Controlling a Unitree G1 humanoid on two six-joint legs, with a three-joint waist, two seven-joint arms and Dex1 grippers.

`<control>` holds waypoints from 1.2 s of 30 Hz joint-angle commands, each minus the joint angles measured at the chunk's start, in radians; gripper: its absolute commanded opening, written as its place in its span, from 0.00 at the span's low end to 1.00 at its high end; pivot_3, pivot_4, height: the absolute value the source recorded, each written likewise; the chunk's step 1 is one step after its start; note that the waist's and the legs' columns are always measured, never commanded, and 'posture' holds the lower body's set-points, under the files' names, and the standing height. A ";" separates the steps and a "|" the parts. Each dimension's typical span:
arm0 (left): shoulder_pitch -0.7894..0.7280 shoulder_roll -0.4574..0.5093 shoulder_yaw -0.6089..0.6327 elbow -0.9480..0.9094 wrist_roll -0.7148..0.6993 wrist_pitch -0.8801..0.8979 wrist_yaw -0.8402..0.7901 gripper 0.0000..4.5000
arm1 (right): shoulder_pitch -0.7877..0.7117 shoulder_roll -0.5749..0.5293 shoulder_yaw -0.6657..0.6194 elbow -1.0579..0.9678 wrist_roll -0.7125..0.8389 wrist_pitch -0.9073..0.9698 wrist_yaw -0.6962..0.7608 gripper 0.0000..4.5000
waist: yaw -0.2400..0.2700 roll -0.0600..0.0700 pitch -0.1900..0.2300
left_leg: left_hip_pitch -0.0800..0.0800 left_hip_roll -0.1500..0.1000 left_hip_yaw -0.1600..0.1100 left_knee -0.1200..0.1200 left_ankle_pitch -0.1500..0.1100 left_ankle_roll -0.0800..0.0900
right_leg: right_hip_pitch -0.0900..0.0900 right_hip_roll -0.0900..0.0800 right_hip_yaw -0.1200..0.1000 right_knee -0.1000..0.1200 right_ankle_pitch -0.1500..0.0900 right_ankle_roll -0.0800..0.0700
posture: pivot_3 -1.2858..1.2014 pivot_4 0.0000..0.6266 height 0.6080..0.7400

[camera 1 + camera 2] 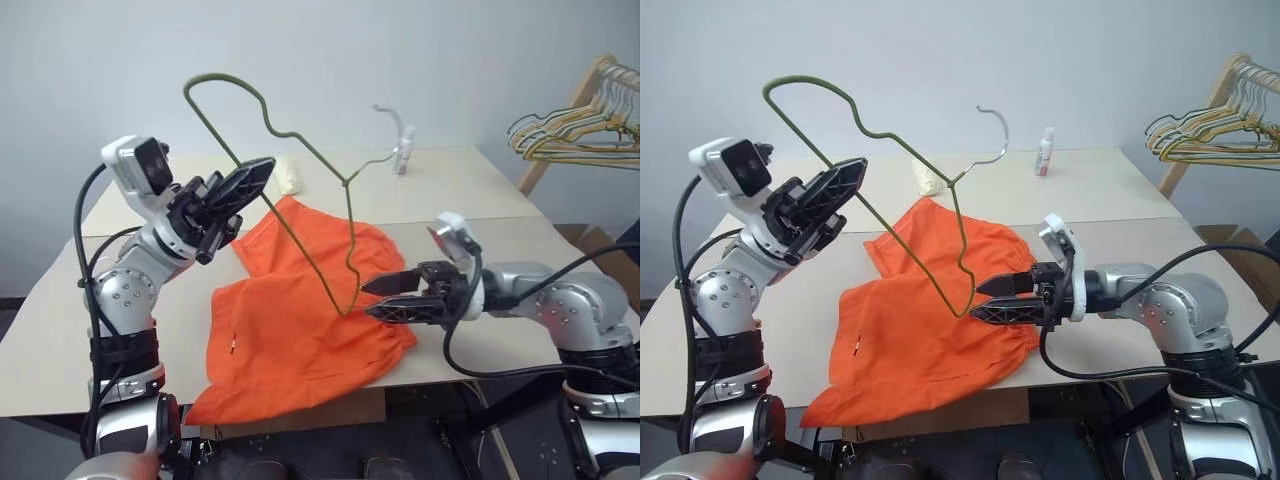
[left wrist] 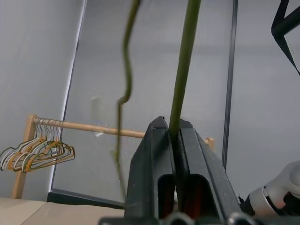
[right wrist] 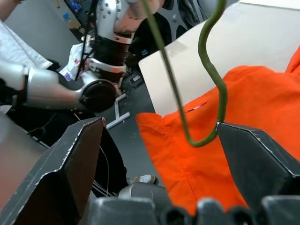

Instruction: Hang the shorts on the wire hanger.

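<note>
The shorts [image 1: 300,340] lie spread on the tabletop [image 1: 480,190], their near edge hanging slightly over the front. Just above them the right gripper [image 1: 385,298] points sideways with its fingers spread wide, grasping nothing; the lower corner of the wire hanger [image 1: 347,300] hangs right at their tips, and in the right wrist view that bend sits between the two fingers. The left gripper [image 1: 250,180] is raised, fingers clenched on one long side of the hanger, which stands tilted with its hook up over the far half of the tabletop. A small bottle [image 1: 404,150] stands farther back, and a wooden rack of hangers [image 1: 580,130] beyond the right edge.

The hanger is not yet through the shorts. To do this well, I judge the left grip should stay firm and steady until the right fingers close on the hanger's lower corner, and then let go.
</note>
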 commanded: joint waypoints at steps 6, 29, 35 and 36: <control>-0.013 0.015 -0.004 -0.040 -0.003 -0.017 -0.009 0.00 | 0.003 -0.030 -0.079 0.005 -0.003 -0.050 0.027 0.99 | 0.000 0.000 0.000 | -0.006 -0.001 -0.001 0.000 0.000 -0.001 | -0.006 -0.001 0.000 0.001 0.000 0.000 | 0.51 0.00 1.00; -0.051 -0.010 0.002 -0.034 -0.075 -0.032 -0.036 0.00 | -0.014 0.140 -0.015 0.132 0.016 -0.033 0.099 0.99 | -0.007 0.000 0.000 | -0.006 -0.002 -0.002 0.001 0.001 -0.001 | -0.006 -0.001 0.000 0.001 0.000 0.000 | 0.50 0.00 1.00; -0.036 -0.009 -0.003 -0.039 -0.061 -0.041 -0.037 0.00 | -0.031 0.141 -0.023 0.127 0.026 -0.020 0.137 0.99 | -0.006 0.000 0.000 | -0.006 -0.002 -0.002 0.001 0.001 -0.001 | -0.006 -0.001 -0.001 0.001 0.001 0.000 | 0.50 0.00 1.00; -0.035 -0.009 -0.003 -0.039 -0.060 -0.042 -0.038 0.00 | -0.031 0.138 -0.020 0.126 0.023 -0.021 0.140 0.99 | -0.006 0.000 0.000 | -0.006 -0.002 -0.002 0.001 0.001 -0.001 | -0.006 -0.001 -0.001 0.001 0.001 0.000 | 0.51 0.00 1.00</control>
